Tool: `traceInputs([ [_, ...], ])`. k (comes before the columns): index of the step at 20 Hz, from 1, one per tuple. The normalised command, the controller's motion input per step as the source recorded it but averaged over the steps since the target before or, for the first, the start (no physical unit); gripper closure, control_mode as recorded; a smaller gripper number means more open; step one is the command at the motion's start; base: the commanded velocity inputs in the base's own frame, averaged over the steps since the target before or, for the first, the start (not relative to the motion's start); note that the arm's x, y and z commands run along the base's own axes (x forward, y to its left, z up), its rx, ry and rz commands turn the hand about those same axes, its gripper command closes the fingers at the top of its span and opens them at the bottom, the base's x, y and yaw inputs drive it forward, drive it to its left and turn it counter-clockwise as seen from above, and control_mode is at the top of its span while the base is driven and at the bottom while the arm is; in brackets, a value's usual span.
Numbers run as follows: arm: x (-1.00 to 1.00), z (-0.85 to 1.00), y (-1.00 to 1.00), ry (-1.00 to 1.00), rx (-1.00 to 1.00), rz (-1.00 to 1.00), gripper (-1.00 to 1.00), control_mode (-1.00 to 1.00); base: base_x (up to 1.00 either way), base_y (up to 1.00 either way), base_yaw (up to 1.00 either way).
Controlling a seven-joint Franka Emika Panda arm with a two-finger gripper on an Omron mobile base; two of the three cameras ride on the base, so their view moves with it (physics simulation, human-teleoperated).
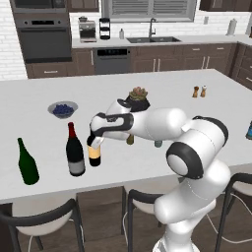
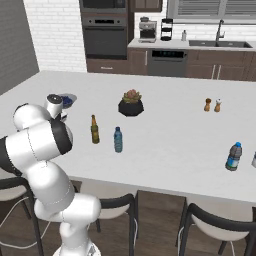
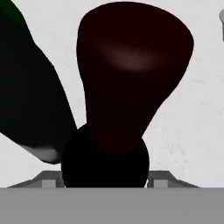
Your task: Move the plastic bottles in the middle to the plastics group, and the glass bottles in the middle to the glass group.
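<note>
gripper (image 1: 94,142) clenched the black wine bottle (image 1: 94,155) by its body, just below the neck, standing on the counter (image 1: 44,101) just beside the red-topped bottle (image 1: 75,152), apparently to join the glass group.

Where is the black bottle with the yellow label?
In the left base view, the black wine bottle stands near the counter's front edge, beside the red-topped bottle, held by the end effector.

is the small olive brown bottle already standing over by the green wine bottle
No, the olive-brown bottle stands mid-counter next to the small blue bottle, while the green wine bottle is off at the counter's left end.
</note>
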Motion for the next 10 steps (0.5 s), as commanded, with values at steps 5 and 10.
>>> traceInputs([
  [5,0.00,0.00,0.00,0.00,0.00,0.00,1.00,-1.00,0.00,0.00,0.00],
  [10,0.00,0.00,0.00,0.00,0.00,0.00,-1.00,-1.00,0.00,0.00,0.00],
])
